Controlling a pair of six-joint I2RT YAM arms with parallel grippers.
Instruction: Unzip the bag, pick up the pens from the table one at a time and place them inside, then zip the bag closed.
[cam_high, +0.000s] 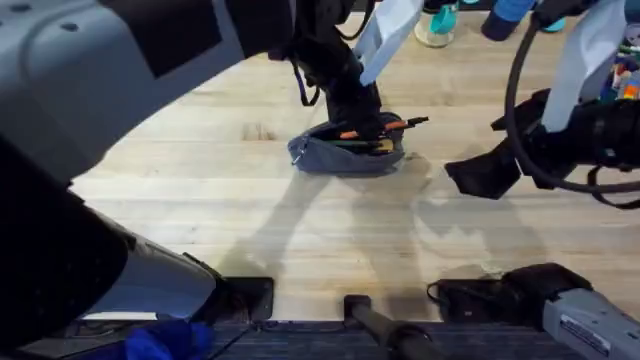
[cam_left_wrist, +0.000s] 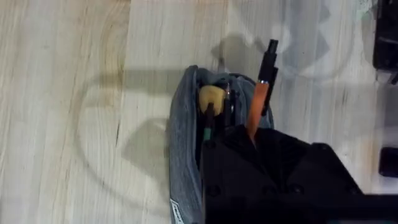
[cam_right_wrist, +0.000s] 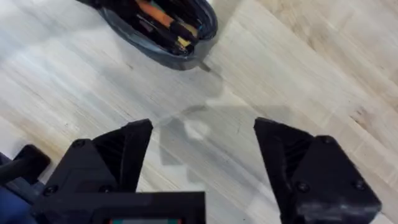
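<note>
Grey-blue bag (cam_high: 345, 152) unzipped, orange pen (cam_left_wrist: 256, 111) sticking out; my left gripper (cam_high: 368, 118) there, grip unclear; right gripper (cam_right_wrist: 202, 155) gapes empty.

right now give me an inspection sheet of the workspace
surface: light wooden plank table, bare around the pouch.
job's things: grey-blue fabric pouch unzipped; orange pen and black pen stick out of its opening.
clutter: yellowish item inside the pouch.
grippers: left gripper down at the pouch opening, grip hidden; right gripper open, hovering beside the pouch, empty.
cables: black cable loops along the right arm.
surroundings: teal and blue items at the table's far edge.
</note>
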